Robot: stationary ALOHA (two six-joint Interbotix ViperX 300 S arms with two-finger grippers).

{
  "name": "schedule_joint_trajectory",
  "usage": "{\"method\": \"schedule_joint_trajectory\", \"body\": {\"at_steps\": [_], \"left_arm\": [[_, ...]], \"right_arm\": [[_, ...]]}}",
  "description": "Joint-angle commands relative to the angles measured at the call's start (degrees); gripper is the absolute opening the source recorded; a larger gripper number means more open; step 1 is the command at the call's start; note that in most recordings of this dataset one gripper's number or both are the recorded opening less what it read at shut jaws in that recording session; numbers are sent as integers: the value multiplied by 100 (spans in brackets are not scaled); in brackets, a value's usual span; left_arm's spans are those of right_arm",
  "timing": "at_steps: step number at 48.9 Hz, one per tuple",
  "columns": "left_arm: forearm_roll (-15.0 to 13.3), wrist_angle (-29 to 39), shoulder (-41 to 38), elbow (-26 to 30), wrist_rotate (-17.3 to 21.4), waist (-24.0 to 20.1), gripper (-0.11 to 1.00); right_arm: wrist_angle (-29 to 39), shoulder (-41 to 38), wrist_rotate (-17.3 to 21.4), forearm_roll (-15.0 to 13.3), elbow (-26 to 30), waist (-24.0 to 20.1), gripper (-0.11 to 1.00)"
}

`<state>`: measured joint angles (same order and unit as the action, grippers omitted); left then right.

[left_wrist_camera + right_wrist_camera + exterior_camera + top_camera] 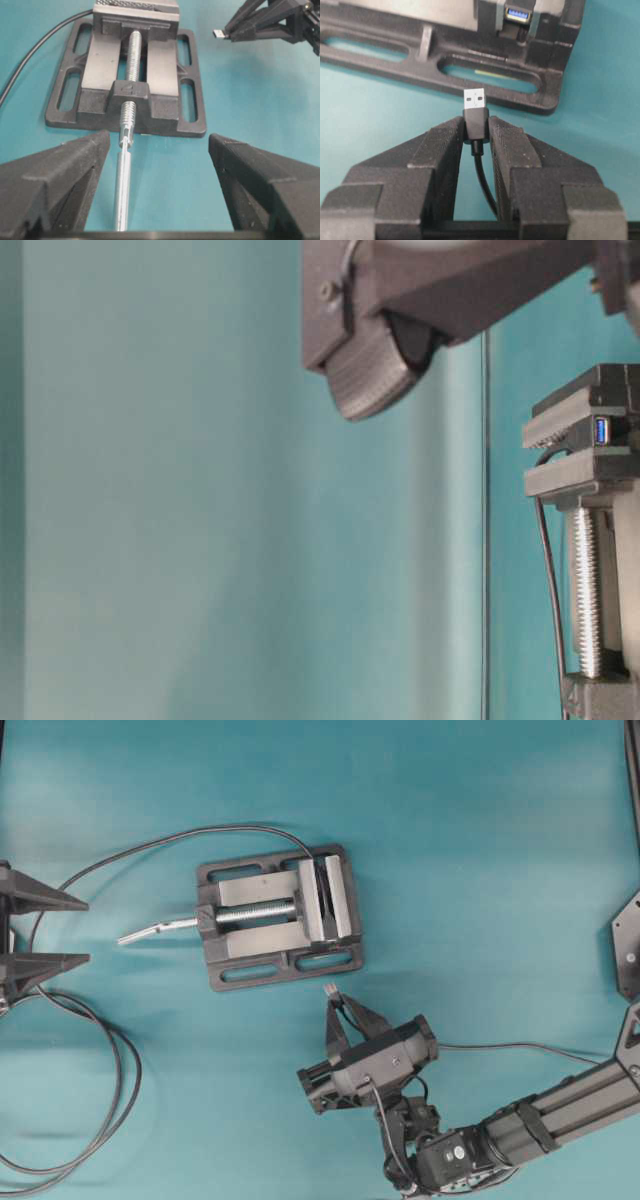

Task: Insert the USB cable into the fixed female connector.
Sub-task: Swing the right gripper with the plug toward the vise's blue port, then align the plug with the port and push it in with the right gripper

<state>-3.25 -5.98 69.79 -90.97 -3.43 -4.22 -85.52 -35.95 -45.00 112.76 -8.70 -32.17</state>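
The right claw (476,131) is clenched on the plug of the USB cable (475,121), its 2 fingers (506,142) pressing the black plug body from either side while the silvery tip sticks out past them toward the vise (280,918). The thin cable runs back between the fingers. In the overhead view this claw (335,1003) hovers just below the vise's lower right corner, the plug tip (330,990) pointing up at the base but apart from it. The connector (519,12), a small black block with a blue-lined opening, sits clamped between the vise jaws; from the right wrist view it faces the plug, beyond the base rim and a little to the right of the plug's line. The table-level view shows the same blue opening (601,430) held between the 2 jaws. A black cable (150,845) leaves the vise top and curves left across the teal surface (480,840) into big loops (95,1120) at the lower left. The left claw (160,190) is released, fingers wide apart, resting at the left edge with the screw handle (122,185) ahead of them, touching neither.
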Motion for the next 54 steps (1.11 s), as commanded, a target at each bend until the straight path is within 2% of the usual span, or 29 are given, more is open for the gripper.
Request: {"method": "schedule_joint_trajectory", "body": {"at_steps": [1,10,38,54], "left_arm": [[9,-44,-88,70,-53,-18,94],[9,-44,-88,70,-53,-18,94],[9,-44,-88,70,-53,-18,94],[9,-44,-88,70,-53,-9,94]], "right_arm": [[-211,123,9,18,176,18,20],[-387,88,9,26,237,53,20],[-369,97,9,97,387,281,20],[-369,70,9,378,431,387,20]]}}
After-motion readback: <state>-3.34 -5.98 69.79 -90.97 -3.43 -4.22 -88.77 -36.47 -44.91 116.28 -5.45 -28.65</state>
